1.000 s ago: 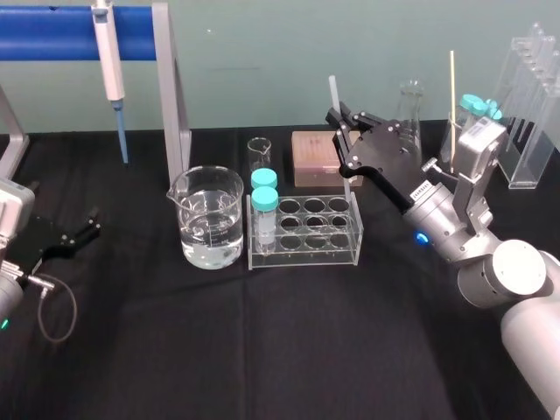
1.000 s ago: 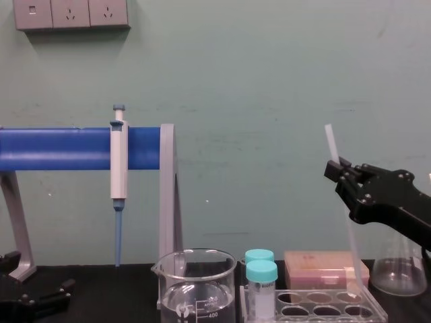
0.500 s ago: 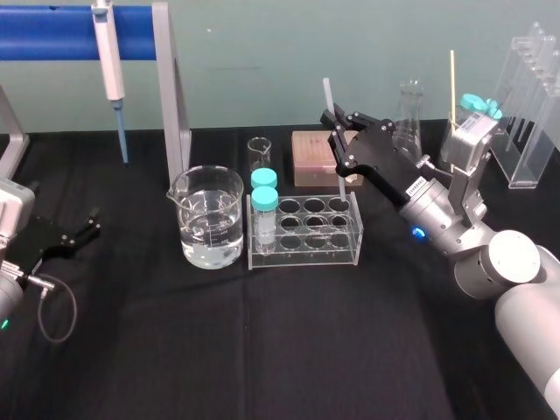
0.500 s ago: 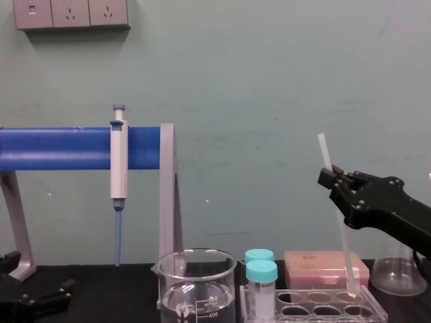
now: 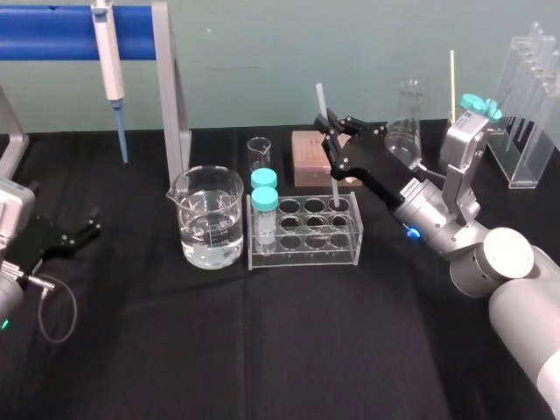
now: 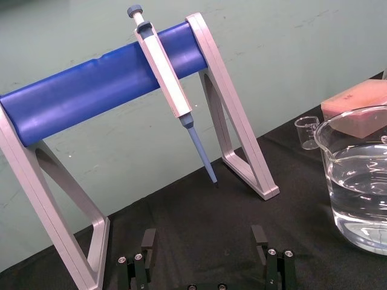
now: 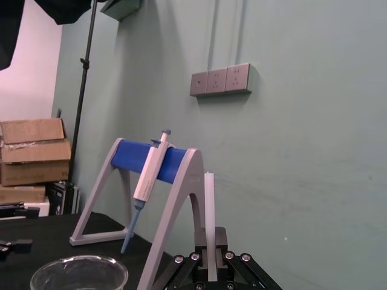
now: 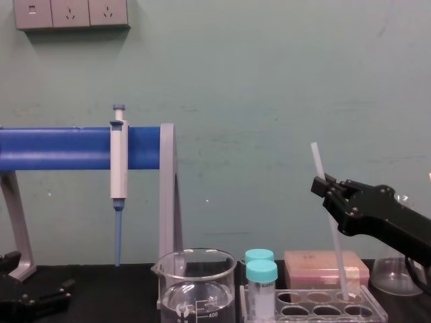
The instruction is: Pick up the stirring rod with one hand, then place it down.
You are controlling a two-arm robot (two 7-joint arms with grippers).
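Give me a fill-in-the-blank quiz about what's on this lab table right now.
The right gripper is ____ on the stirring rod.
The rod's lower end is in the clear rack, which also holds ____ teal-capped tubes.
The pipette hangs on a ____ stand.
The left gripper, parked on the table, is ____.
Missing words: shut, two, blue, open.

Bright, even light; faint shadows
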